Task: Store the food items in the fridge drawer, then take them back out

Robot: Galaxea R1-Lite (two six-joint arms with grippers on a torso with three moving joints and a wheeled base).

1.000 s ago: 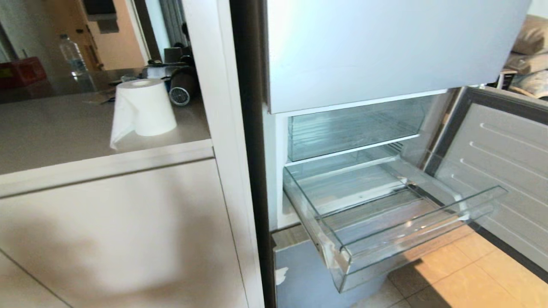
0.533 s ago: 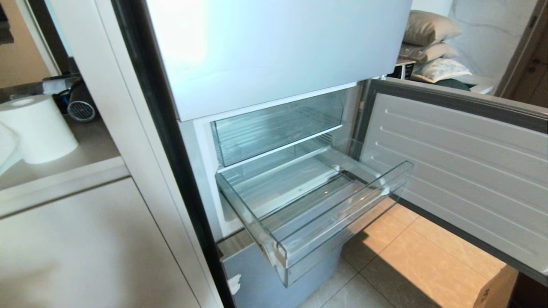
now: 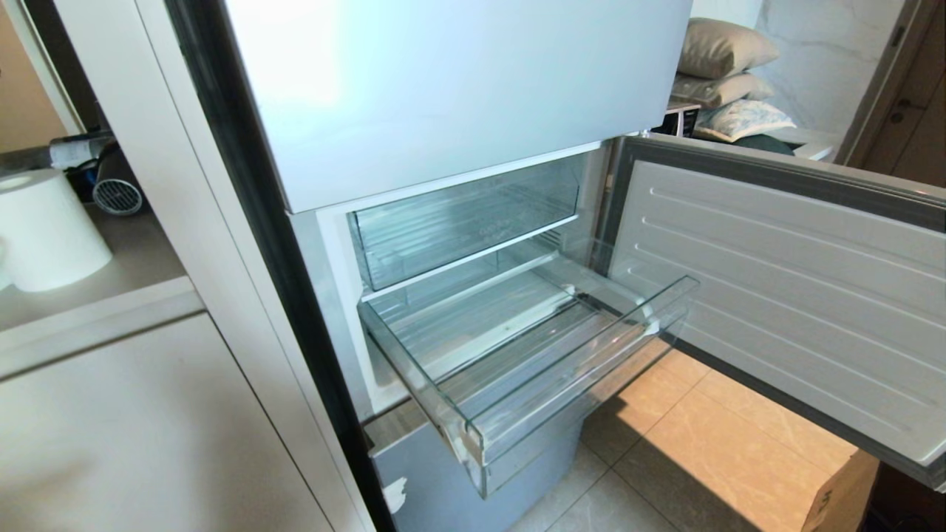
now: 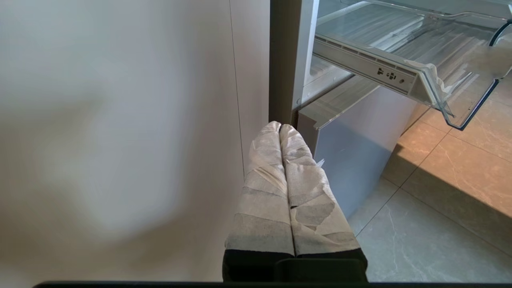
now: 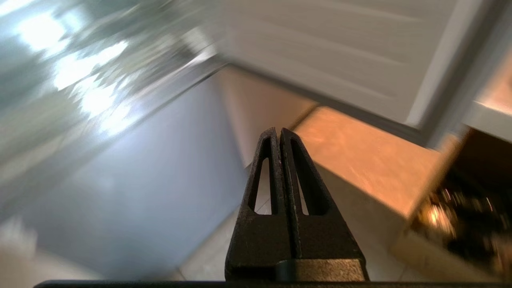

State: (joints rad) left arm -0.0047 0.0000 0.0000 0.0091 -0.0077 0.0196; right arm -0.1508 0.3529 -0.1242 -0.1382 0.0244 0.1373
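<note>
Clear fridge drawer point(image 3: 517, 369) unchanged, pulled out; camera swung; paper roll point(image 3: 44, 229) leftward.

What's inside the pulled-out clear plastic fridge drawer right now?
Nothing: the clear plastic fridge drawer shows only its bare ribbed floor, with no fruit in it. Its rear part, under the upper clear compartment, is seen only through plastic.

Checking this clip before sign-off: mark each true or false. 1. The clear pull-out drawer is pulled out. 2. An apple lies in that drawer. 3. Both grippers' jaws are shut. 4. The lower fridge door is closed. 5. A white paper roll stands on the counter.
1. True: the clear plastic pull-out drawer is pulled out.
2. False: it holds nothing.
3. True: left gripper and right gripper are shut, empty.
4. False: the lower fridge door stands open.
5. True: white paper roll on the beige counter.
</note>
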